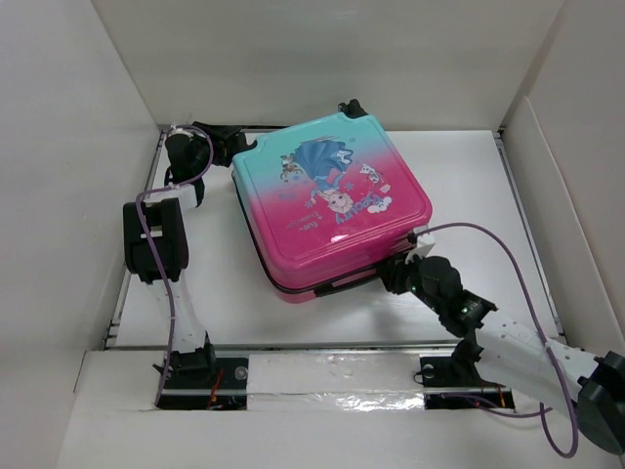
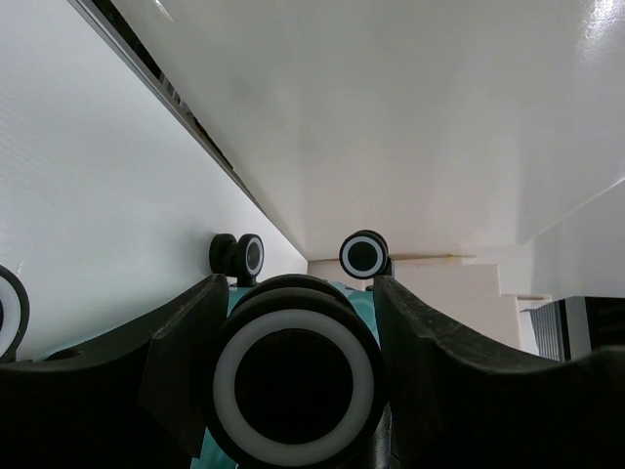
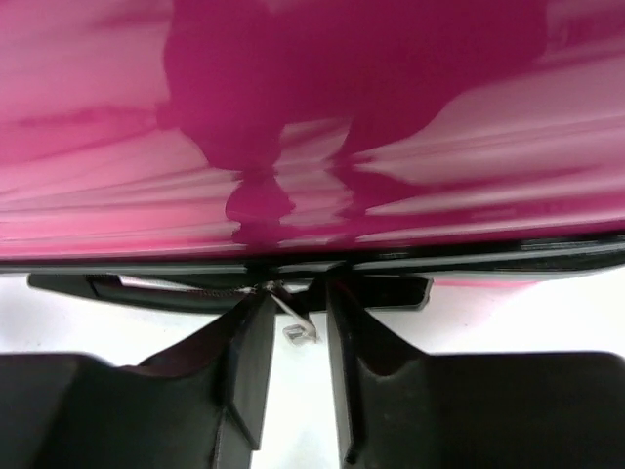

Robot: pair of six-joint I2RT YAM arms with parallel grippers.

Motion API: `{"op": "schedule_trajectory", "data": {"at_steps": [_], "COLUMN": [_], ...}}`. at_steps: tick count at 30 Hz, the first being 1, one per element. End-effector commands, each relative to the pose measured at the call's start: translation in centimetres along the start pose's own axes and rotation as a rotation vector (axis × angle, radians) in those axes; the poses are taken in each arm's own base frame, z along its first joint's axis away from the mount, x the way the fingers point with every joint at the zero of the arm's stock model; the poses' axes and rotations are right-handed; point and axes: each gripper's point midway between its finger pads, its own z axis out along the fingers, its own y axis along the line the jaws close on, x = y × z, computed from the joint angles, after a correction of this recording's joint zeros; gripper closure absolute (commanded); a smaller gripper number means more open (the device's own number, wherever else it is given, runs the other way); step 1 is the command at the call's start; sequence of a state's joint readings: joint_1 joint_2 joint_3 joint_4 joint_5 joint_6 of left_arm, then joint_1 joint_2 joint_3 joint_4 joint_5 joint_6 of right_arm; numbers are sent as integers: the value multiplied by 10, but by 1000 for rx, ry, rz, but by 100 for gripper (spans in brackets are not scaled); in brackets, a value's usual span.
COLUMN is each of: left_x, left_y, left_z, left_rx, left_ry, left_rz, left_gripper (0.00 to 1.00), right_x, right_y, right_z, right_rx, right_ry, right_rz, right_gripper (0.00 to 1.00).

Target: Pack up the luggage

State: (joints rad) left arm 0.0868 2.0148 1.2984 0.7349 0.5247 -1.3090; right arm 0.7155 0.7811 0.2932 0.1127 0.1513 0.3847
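Observation:
The luggage [image 1: 332, 195] lies flat and closed in the middle of the table, princess print up, teal end far, pink end near. My left gripper [image 1: 217, 139] is at its far left corner. In the left wrist view the left gripper [image 2: 298, 283] has its fingers [image 2: 186, 352] against both sides of a black-and-white wheel [image 2: 293, 386]. My right gripper [image 1: 388, 274] is at the near pink edge. In the right wrist view the right gripper [image 3: 298, 293] is narrowly open at the zipper line, with the silver zipper pull [image 3: 296, 325] hanging loose between its fingers [image 3: 249, 362]. The pink shell [image 3: 342, 147] fills the upper half of that view.
White walls [image 1: 68, 176] enclose the table on the left, far and right sides. Other wheels [image 2: 364, 254] show beyond the held one, and one wheel [image 1: 352, 106] sticks out at the far end. A black strip [image 3: 98, 286] runs under the pink edge.

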Motion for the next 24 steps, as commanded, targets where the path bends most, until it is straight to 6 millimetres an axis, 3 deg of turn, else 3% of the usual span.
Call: {"op": "schedule_trajectory", "data": {"at_steps": [1,8,12,14,17,18,21,24], "left_x": [0,2,4,3,-10,-15,-34,-44], "left_y": [-37,-29,-21,-16,-4,-5,-1,-5], "left_z": [3,1,0,-1,-7,-12,-34,-63], "left_rx": [112,100,80,60,2,-6,-56,-116], "left_ry": [0,4,5,-4,-42,-53,-134,-238], "left_rz": [93,88,93,99,133,147,165,190], "left_gripper": [100,100,100,100,64,42,24,18], "right_x": [-9,-18,-16,-14,-16,-15,-27,-51], "right_y": [2,-2,-8,-7,-5,-6,-4,-13], "right_z": [4,11,16,18,17,16,11,10], "right_rx": [22,70,97,90,73,74,59,69], "right_ry": [-26,-79,-89,-94,-111,-115,-167,-194], "right_rz": [-15,1,13,18,30,29,19,-24], "right_gripper": [67,66,93,100,100,100,100,100]}}
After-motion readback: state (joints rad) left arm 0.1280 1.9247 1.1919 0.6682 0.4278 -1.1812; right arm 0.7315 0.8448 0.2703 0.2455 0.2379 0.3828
